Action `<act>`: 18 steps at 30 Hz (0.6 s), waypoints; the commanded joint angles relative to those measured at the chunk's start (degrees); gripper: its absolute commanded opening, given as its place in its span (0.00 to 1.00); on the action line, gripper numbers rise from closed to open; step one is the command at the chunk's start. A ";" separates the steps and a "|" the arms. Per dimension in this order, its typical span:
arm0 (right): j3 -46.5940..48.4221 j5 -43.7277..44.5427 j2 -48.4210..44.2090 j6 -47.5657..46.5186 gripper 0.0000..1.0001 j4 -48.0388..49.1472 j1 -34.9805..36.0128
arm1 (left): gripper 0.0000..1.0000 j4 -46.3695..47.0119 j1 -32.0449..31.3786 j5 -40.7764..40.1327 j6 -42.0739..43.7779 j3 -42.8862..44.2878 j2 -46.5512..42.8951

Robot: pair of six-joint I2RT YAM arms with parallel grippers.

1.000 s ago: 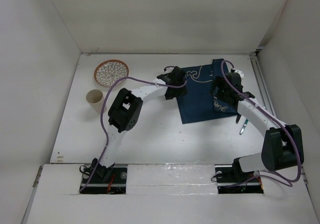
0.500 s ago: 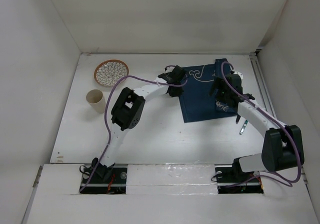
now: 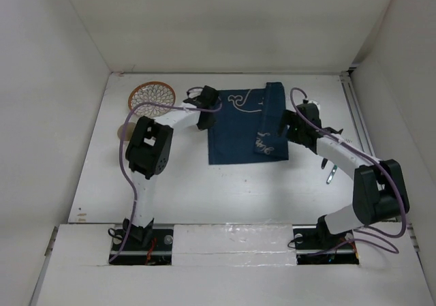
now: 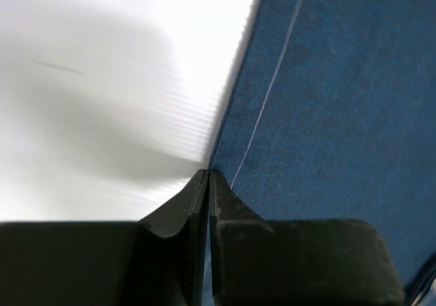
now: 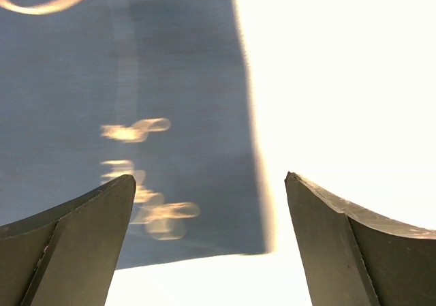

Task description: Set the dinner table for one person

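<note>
Pinching placemat [image 4: 334, 101], left fingers [image 4: 178, 214] above dinner table [image 4: 102, 74].

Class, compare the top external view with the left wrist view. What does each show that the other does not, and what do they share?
Only the top external view shows the plate, the right gripper and the fold along the right side of the placemat. Only the left wrist view shows the left gripper shut on the placemat's edge, with a thin white stitch line beside it. Both show the navy placemat and the white table.
</note>
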 commanded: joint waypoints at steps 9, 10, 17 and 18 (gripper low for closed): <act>15.83 14.52 13.83 -1.61 0.95 -5.34 21.44 | 0.00 -2.58 3.34 -6.97 -0.18 -6.95 -10.17; 16.62 15.50 14.44 -1.60 0.95 -5.34 23.72 | 0.00 -1.97 3.34 -6.97 -0.70 -8.17 -10.17; 21.64 17.35 22.00 -0.37 0.94 -7.45 27.52 | 0.00 0.14 3.35 -5.92 -1.23 -12.92 -10.70; 22.16 18.05 23.14 0.41 0.93 -7.45 27.52 | 0.00 0.14 3.35 -5.92 -1.24 -12.93 -10.70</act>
